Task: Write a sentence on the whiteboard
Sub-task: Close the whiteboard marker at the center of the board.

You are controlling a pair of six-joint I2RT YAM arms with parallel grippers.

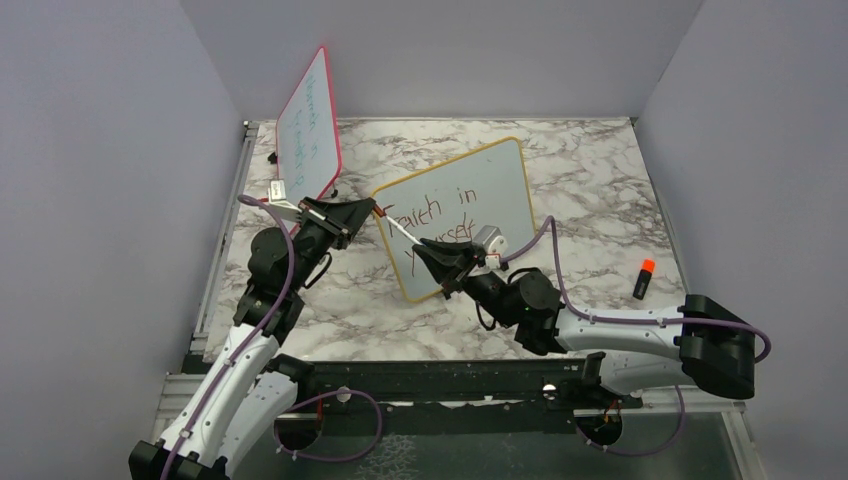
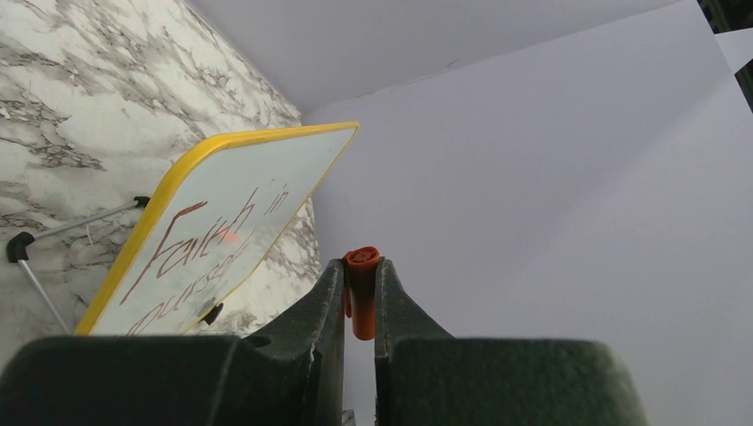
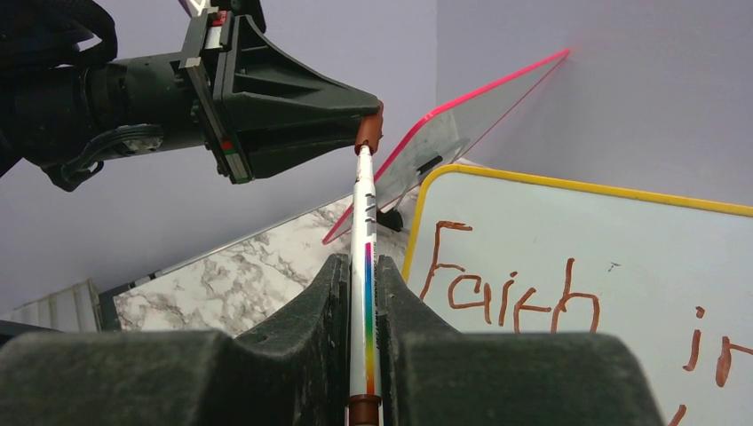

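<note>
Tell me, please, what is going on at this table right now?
The left fingers pinch an orange marker cap, and the right fingers hold the marker with its tip meeting that cap. Whether the cap is going on or coming off cannot be told. On the yellow-framed whiteboard, the sentence reads "Faith in yourself" in dark red where it shows.

— What sort of place is this?
— A robot lab cell, I'd say. Two arms (image 1: 235,365) are bolted to a black rail (image 1: 440,381) at the near edge of a marble-patterned table (image 1: 600,170).
— Not an office or a home?
— Plain lavender-grey walls (image 1: 110,150) box the table on three sides, and purple cables (image 1: 650,321) run along the arms. Past the rail may be bare floor; it's too dim to tell.
</note>
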